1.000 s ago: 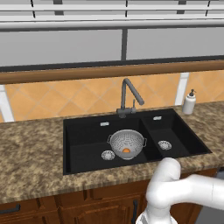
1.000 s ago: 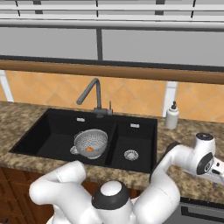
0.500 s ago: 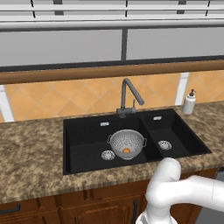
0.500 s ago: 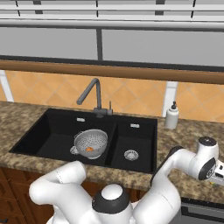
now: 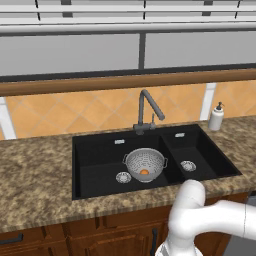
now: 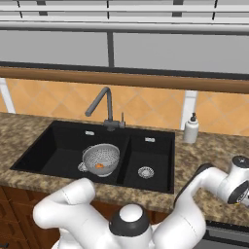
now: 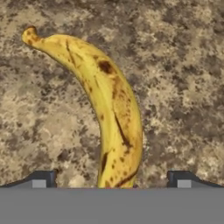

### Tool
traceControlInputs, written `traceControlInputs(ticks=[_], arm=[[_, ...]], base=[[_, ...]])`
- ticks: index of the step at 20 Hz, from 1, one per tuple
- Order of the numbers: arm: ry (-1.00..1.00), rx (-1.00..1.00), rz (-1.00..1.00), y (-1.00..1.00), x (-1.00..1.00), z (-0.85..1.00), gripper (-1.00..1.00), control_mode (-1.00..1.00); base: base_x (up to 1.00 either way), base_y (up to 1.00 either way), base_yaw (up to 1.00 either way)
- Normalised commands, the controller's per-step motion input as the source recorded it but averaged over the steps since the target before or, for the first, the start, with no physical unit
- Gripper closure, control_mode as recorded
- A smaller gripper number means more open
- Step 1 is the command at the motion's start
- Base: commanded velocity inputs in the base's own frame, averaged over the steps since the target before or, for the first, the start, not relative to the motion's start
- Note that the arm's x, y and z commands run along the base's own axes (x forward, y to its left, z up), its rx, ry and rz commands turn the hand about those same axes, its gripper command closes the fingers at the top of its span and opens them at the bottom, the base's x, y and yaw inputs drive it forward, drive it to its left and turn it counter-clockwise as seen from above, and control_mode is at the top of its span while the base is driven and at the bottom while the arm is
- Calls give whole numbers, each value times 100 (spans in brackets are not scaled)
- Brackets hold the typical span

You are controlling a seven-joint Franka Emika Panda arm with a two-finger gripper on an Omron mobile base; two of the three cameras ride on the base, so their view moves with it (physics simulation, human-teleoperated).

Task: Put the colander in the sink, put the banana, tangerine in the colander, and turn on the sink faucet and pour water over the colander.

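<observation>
Just one banana (image 7: 109,109), one tangerine (image 5: 144,172).

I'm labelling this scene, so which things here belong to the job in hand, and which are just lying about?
Belonging to the job:
round silver-grey pierced metal colander
small round orange tangerine inside it
black double-basin sink
dark grey bent-neck faucet
yellow curved banana on the counter
open gripper

Lying about:
white soap-dispenser bottle
speckled brown stone counter
</observation>
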Motion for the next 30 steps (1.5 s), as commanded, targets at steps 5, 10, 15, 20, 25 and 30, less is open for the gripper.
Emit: traceControlInputs(ticks=[5,10,15,20,25,30], arm=[[-4,3,0,0,27,-14,-100,-100],[0,1,0,2,6,-9,100,-100],[0,0,0,21,0,0,100,-100],[-2,-2,7,96,0,30,100,-100],[-1,-7,12,100,0,36,100,-100],[-4,-5,12,100,0,39,100,-100]], base=[[0,0,0],[0,0,0],[0,0,0],[0,0,0],[0,0,0],[0,0,0]])
